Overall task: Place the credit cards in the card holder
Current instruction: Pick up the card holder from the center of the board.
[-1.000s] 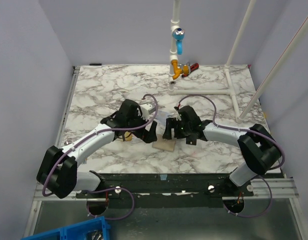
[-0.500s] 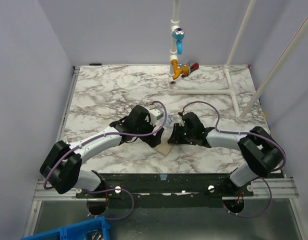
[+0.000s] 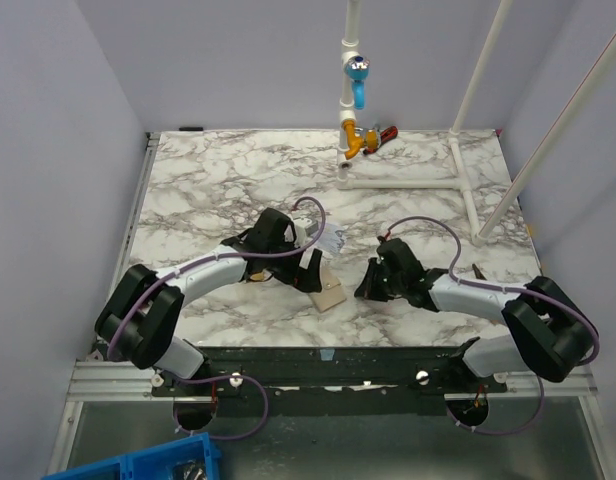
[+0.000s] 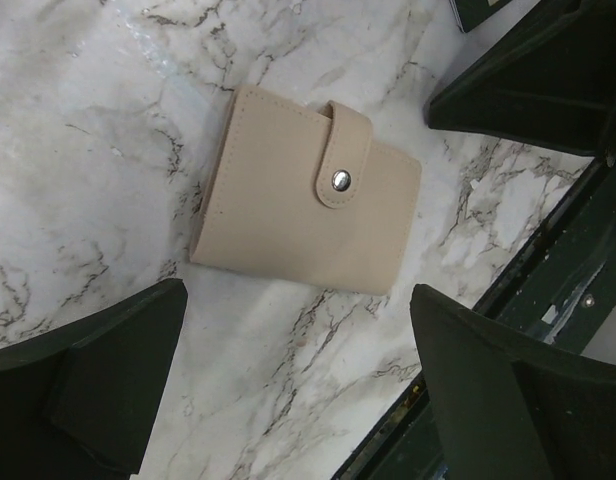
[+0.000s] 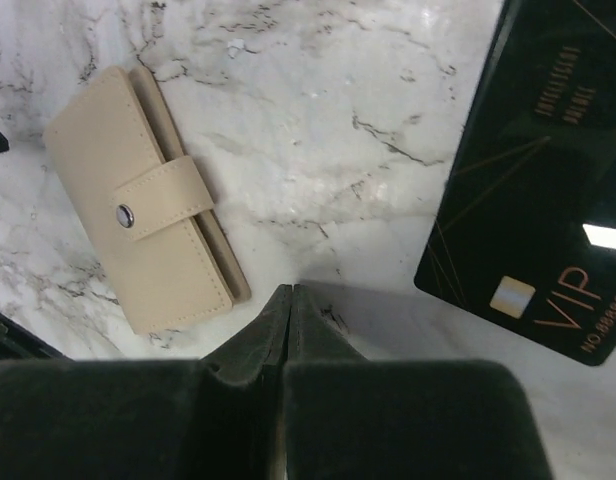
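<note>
The left gripper hangs directly over the card holder with its jaws spread to full width, one finger on either side of the wallet and neither touching it. We judge this stance to be a preparation for pinning or gripping the holder, since nothing is held. The card holder lies flat on the marble table near its front edge, between the two arms. It is folded shut, and its snap tab is fastened across the cover, so no card can enter until the tab is released. To the right of it, the right gripper is clenched with its pads pressed together and nothing between them. Its tip is low over bare marble, between the holder and the black card. That card lies face up and flat on the table, just beside the clenched tip, with gold VIP lettering showing. We judge that a closed tip suits nudging or levering a flat card. We cannot locate the other two cards.
</note>
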Tool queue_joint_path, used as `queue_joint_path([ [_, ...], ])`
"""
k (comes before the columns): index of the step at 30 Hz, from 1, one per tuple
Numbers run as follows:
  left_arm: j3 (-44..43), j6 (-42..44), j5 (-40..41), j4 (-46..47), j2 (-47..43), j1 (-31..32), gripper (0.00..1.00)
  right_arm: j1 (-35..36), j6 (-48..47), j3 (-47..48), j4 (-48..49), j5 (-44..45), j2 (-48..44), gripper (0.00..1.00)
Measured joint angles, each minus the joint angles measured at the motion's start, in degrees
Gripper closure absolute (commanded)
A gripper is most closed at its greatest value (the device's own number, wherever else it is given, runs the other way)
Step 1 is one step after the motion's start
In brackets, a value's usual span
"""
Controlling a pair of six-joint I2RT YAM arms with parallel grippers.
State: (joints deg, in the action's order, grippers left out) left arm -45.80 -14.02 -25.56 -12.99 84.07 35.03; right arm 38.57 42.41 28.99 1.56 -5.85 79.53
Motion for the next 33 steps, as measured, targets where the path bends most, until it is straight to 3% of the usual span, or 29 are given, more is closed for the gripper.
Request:
queue_joint_path([
  [2, 0.0, -1.09, -1.38, 0.02, 0.81, -0.04, 0.13, 0.0, 0.72, -0.52, -1.05, 0.87, -1.25, 0.97],
  [5, 0.0, -2.78, -2.71, 0.02, 1.86, -0.35, 0.17, 0.0, 0.9, -0.44, -2.89, 2.12, -3.08, 0.63],
  [8, 0.17, -4.57, -4.39, 0.13, 2.82, -1.57, 0.18, 0.02, 0.07, 1.55, -5.01, 3.13, -5.11, 0.48],
  [14, 1.95, -7.39, -6.12, 1.53, 4.76, -2.93, 0.19, 0.07, -1.75, 8.63, -3.26, 3.37, -3.17, 0.53],
  [22, 0.76, -10.21, -8.59, 5.55, 8.02, -2.97, 0.21, 1.01, -1.77, 8.81, 0.87, 1.62, 3.91, 0.54],
  [27, -0.07, -11.26, -10.12, 7.89, 10.03, -2.99, 0.28, 2.67, -1.73, 8.81, 3.04, 0.42, 6.12, 0.71],
  [33, -0.07, -11.76, -10.49, 8.55, 10.23, -3.82, 0.31, 3.13, -0.83, 8.07, 3.37, 0.46, 7.28, 0.77],
])
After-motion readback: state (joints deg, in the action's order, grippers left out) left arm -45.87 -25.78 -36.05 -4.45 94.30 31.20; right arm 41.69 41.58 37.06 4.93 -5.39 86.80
